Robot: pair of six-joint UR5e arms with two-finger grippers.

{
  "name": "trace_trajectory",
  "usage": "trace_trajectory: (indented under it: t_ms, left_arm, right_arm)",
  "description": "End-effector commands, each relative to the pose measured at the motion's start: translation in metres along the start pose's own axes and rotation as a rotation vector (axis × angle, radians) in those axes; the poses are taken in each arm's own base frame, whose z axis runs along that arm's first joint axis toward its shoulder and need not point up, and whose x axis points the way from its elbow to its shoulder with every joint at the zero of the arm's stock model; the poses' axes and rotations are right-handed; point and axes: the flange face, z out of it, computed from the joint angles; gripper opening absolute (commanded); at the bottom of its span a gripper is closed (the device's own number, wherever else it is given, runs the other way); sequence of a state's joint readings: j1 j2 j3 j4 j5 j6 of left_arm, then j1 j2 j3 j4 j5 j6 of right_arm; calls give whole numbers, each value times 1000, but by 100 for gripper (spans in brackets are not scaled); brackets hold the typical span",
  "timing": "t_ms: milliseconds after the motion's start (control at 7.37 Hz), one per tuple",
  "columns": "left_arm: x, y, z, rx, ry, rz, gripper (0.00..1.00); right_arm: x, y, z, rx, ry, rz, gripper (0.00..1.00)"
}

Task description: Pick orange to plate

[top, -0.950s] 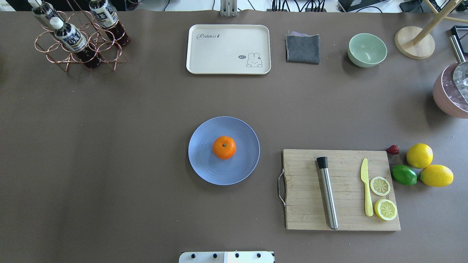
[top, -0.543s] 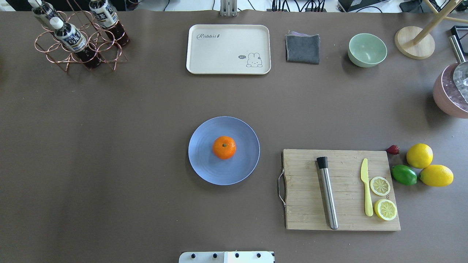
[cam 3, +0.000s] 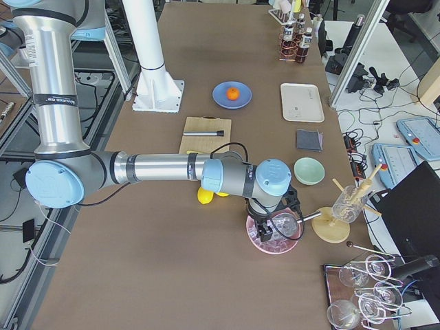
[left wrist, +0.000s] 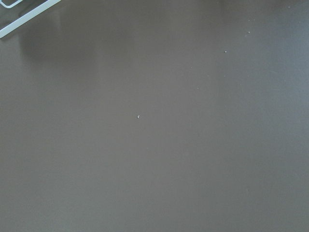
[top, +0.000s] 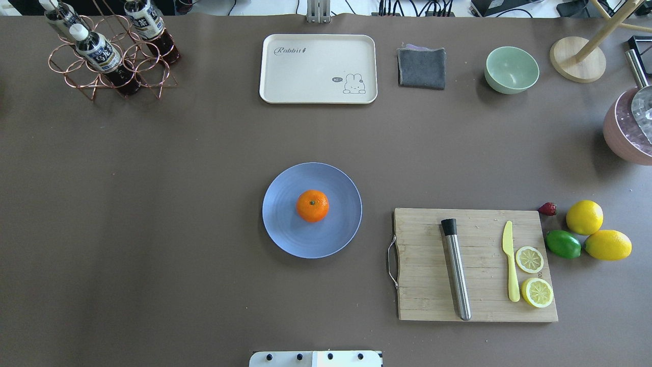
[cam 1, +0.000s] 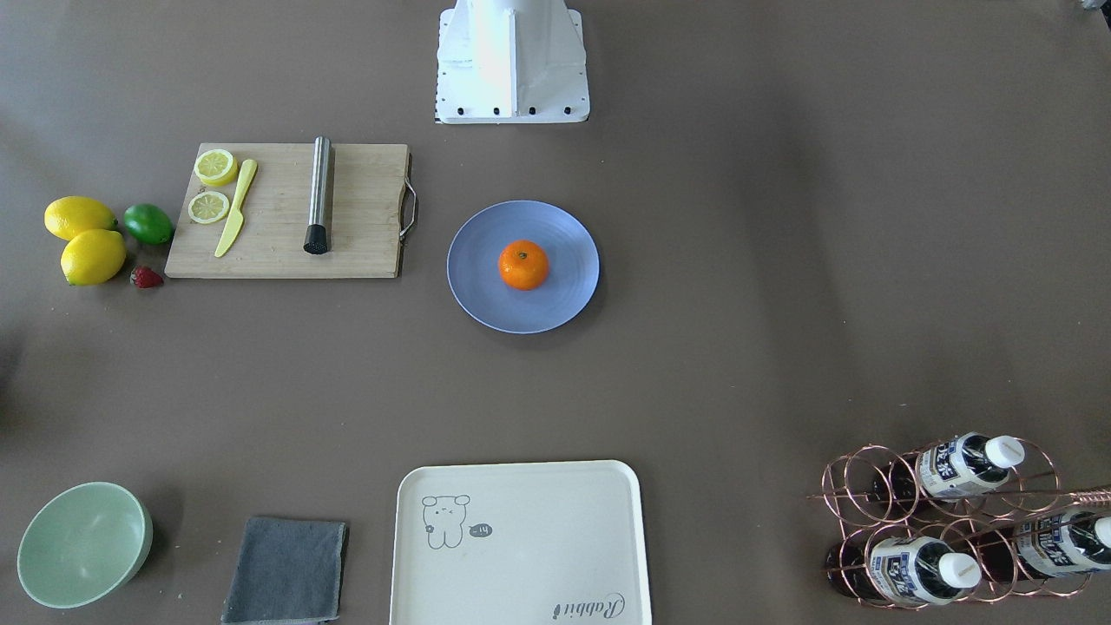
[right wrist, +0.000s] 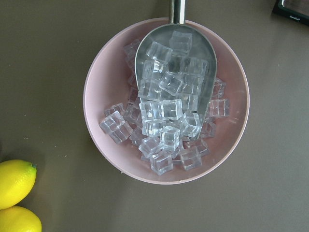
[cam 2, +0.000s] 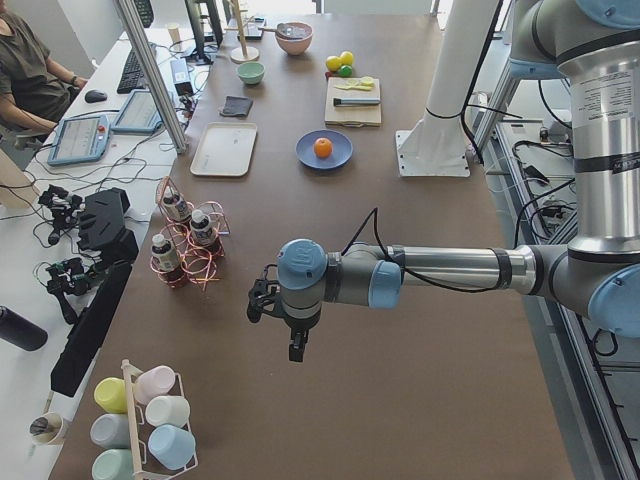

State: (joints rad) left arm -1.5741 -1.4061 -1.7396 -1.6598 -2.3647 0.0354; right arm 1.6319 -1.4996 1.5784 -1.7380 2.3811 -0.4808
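Observation:
The orange (top: 312, 205) sits in the middle of the periwinkle-blue plate (top: 285, 232) at the table's centre; the front-facing view shows the same orange (cam 1: 523, 265) on the plate (cam 1: 483, 295). No gripper is near them. My left gripper (cam 2: 296, 352) hangs over bare brown table far toward the table's left end. At the opposite end, my right gripper (cam 3: 265, 232) hovers above a pink bowl of ice. Both show only in the side views, so I cannot tell whether they are open or shut.
A wooden cutting board (top: 428, 300) with a steel muddler, yellow knife and lemon slices lies right of the plate. Two lemons (top: 584, 217), a lime (top: 563, 244) and a strawberry lie beside it. At the back are a cream tray (top: 318, 69), grey cloth, green bowl (top: 511, 69) and bottle rack (top: 109, 56).

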Motion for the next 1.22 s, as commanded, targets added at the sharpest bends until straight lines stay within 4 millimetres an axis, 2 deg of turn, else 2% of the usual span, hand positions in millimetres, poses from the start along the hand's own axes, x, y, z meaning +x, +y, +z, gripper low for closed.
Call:
trace_trajectory:
  t_ms: [0,1086]
  left_arm:
    - [2,-2,-3,6,0,2,98]
    - [4,-5,-5,14,0,3,98]
  right_arm:
    - [-1,-2,0,1,-1,-2,100]
    - [-5,-2,-4,9,3,-11,100]
